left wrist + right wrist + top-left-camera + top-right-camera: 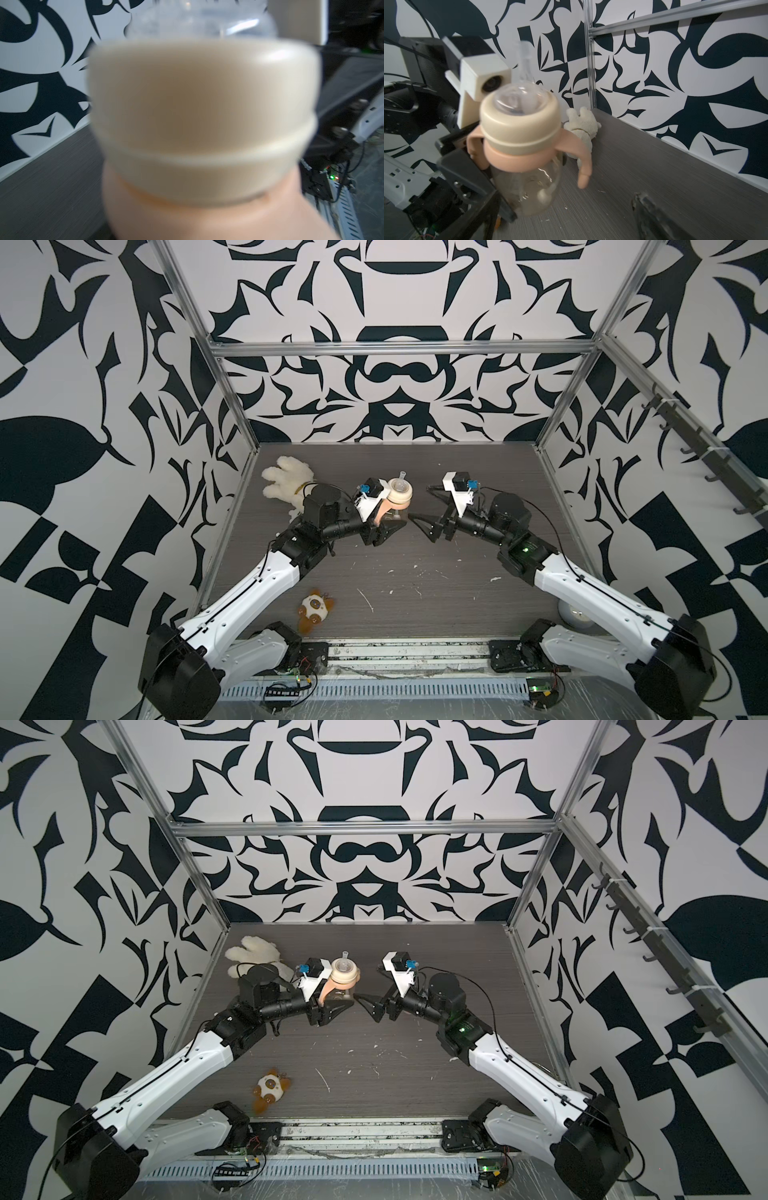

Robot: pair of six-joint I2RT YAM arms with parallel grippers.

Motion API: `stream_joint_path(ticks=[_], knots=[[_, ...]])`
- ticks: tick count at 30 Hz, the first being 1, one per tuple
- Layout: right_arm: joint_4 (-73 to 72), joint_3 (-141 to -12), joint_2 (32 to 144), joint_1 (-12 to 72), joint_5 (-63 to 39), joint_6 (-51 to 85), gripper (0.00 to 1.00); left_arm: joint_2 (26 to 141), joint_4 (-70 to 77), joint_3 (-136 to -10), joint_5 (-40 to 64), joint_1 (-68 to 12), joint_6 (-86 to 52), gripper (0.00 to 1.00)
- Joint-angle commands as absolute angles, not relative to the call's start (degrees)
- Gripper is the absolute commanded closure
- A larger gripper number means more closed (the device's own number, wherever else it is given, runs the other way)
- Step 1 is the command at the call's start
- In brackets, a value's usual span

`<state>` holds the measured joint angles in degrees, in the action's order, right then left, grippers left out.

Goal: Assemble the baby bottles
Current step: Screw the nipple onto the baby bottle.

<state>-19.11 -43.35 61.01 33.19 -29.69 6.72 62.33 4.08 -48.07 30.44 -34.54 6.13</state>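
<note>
The baby bottle (400, 493) (343, 972) hangs tilted above the dark table in both top views, and my left gripper (395, 519) (344, 1001) is shut on its clear amber body (527, 187). A peach two-handle ring (529, 158) and a cream collar (519, 124) (203, 104) with a thin straw sit on the body. The collar fills the left wrist view and hides the jaws there. My right gripper (419, 502) (368, 982) stands open just to the right of the bottle, apart from it and holding nothing. Both of its fingers (654, 214) show in the right wrist view.
A cream plush toy (286, 481) lies at the back left behind the left arm. A brown-and-white plush toy (312, 611) lies near the front left. A pale round clock (575, 614) sits at the front right beside the right arm. White specks dot the table (395, 593).
</note>
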Motion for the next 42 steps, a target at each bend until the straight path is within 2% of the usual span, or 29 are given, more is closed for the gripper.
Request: stream_joint_path(ticks=[1,6,15,26,32,38,42], knots=[[-10.57,-46.01,59.6,31.97,-40.55,0.21,0.01,62.05,5.35,-49.16,40.26,-34.45,7.37,1.0],[-10.12,-47.9,60.29,31.95,-47.55,-2.47,0.01,63.57,1.9,-50.97,46.62,-34.45,8.42,1.0],[-5.83,-49.55,57.54,31.67,-51.73,-6.35,0.01,65.14,-5.42,-53.89,51.68,-34.45,12.16,1.0],[-7.59,-58.62,66.9,31.72,-64.43,-2.12,0.01,66.97,-11.16,-56.86,55.12,-35.25,14.85,1.0],[-4.37,-61.75,71.44,32.36,-65.22,-2.06,0.07,66.96,-10.64,-56.57,54.1,-35.24,14.77,1.0],[-2.57,-61.79,71.54,33.24,-64.95,-4.2,0.12,67.14,-9.81,-56.43,53.79,-35.24,14.35,1.0],[0.91,-62.82,72.09,34.03,-64.33,-6.97,0.18,66.96,-9.05,-56.37,53.53,-35.24,13.71,1.0]])
